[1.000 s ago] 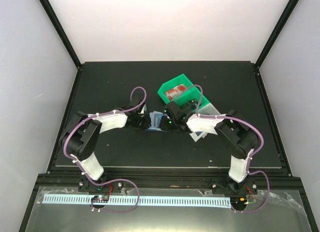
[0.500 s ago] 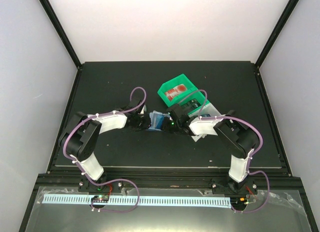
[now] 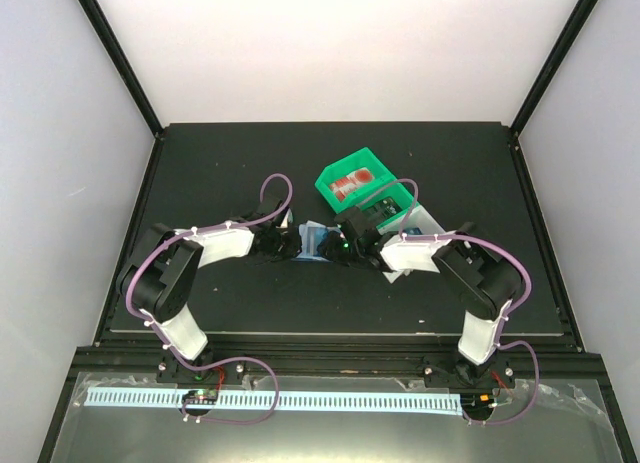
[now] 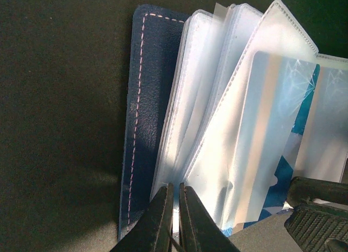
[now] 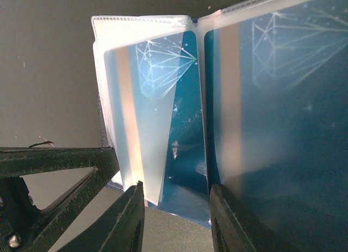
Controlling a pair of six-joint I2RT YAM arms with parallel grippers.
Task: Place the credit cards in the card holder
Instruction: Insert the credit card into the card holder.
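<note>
- The left gripper (image 4: 175, 211) had its two dark fingers (image 4: 160, 219) drawn almost together, with only a sliver between them. They pinched the lower edge of the card holder (image 4: 142, 127) where the clear sleeves (image 4: 201, 99) met the navy cover.
- The right gripper (image 5: 176, 219) had its fingers (image 5: 130, 219) standing well apart, one on each side of the lower edge of a clear sleeve of the card (image 5: 187, 154) holder. I could not tell whether the pads touched it.
- The card holder lay open on the black table (image 3: 220, 173). Its stitched cover was flat and its sleeves were fanned upward.
- One sleeve held a blue card with white line patterns (image 4: 288, 127), blurred by the frosted plastic.
- In the right wrist view, a second patterned card (image 5: 283, 99) sat behind the sleeve on the right-hand page, and another showed in the sleeve on the left (image 5: 141, 110).
- From above, the two grippers met at the holder near the table's middle, the left one on its left side and the right one on its right.
- A green bin (image 3: 326, 191) stood just behind the right gripper with red-and-white cards (image 3: 350, 186) inside.
</note>
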